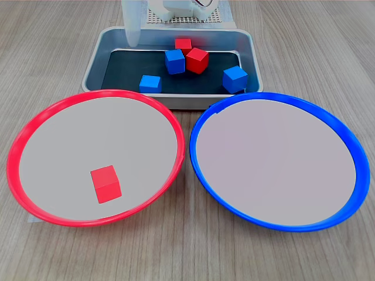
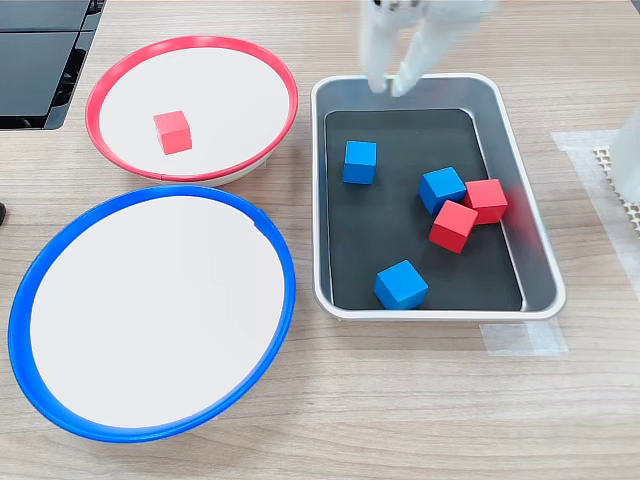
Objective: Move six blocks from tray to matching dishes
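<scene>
The silver tray (image 1: 95, 63) (image 2: 430, 311) holds five blocks. Three are blue (image 1: 150, 84) (image 1: 174, 61) (image 1: 235, 79) and two are red (image 1: 197, 60) (image 1: 183, 44). In the second exterior view the blue ones (image 2: 360, 162) (image 2: 442, 189) (image 2: 401, 285) and the red ones (image 2: 486, 200) (image 2: 453, 226) lie spread over the black floor. One red block (image 1: 106, 184) (image 2: 173, 132) rests in the red-rimmed dish (image 1: 88, 129) (image 2: 225, 90). Nothing lies in the blue-rimmed dish (image 1: 275, 164) (image 2: 150, 310). My white gripper (image 1: 132, 41) (image 2: 390, 85) hovers over the tray's end, slightly open and holding nothing.
The arm's white base (image 1: 181, 9) stands behind the tray on a perforated plate (image 2: 625, 170). Black flat objects (image 2: 35, 60) lie at the second exterior view's upper left. Clear tape (image 2: 520, 340) holds the tray's corner to the wooden table.
</scene>
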### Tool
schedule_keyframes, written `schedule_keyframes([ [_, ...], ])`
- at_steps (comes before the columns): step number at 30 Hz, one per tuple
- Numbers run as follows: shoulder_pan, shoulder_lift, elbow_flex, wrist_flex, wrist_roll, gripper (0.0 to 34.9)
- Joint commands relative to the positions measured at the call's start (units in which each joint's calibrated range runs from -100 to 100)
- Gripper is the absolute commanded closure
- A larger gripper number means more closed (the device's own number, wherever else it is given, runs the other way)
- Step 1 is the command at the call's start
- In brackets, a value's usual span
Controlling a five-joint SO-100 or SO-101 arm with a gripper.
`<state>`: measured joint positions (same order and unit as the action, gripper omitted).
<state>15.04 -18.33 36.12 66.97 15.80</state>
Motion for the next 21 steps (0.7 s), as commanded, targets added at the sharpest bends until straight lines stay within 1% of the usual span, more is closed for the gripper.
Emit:
schedule_keyframes([
  [1, 3.5, -2.5, 7.4, -3.9, -3.7, 18.1],
  [4, 3.9, 1.1, 7.4, -6.8, -6.6, 15.2],
  [6, 3.0, 3.0, 5.5, -7.7, -7.8, 15.9],
  [7, 2.0, 4.1, 3.6, -7.7, -8.6, 15.4],
  [9, 0.6, 5.2, 2.5, -8.5, -9.1, 16.0],
  [15, -3.0, 8.9, 2.5, -10.9, -9.7, 16.0],
  [19, -5.0, 12.1, 2.4, -12.4, -9.7, 18.1],
  [20, -5.3, 12.7, 2.3, -12.7, -9.7, 20.3],
  [21, -5.8, 13.4, 2.0, -13.1, -9.4, 26.4],
])
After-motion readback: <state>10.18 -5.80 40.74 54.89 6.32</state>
